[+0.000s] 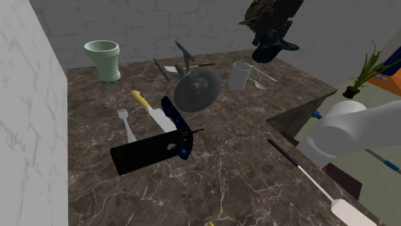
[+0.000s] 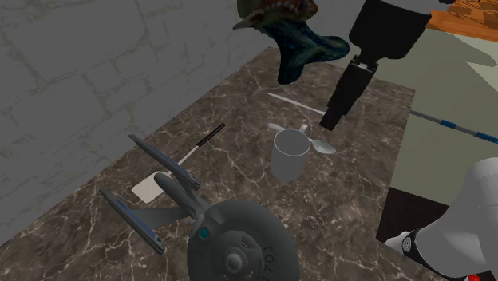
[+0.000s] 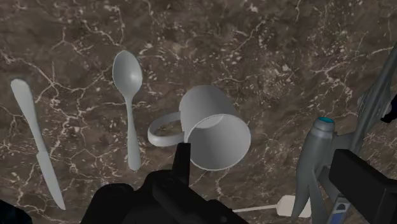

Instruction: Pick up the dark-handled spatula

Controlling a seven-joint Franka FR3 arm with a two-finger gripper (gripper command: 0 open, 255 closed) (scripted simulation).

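A spatula with a white blade (image 2: 148, 188) and a thin handle that turns dark at its end (image 2: 211, 136) lies flat on the marble counter behind the grey starship model (image 2: 239, 239). The shoulder view has it at the back (image 1: 193, 65). Its blade edge (image 3: 286, 205) peeks out beside the model's nacelle in the wrist view. My black gripper (image 2: 335, 116) hangs well above the counter over the white mug (image 3: 213, 130), to the second exterior view's right of the spatula. The fingers stand apart and hold nothing. My gripper (image 1: 275, 35) is high at the back right.
A second, longer spatula with a black handle (image 1: 286, 156) lies at the counter's front right. A spoon (image 3: 128, 95) and knife (image 3: 35, 140) lie by the mug. A dark blue-brown lumpy shape (image 2: 287, 32) floats beside the gripper. Green cup (image 1: 103, 59), fork (image 1: 126, 123), black box (image 1: 148, 153).
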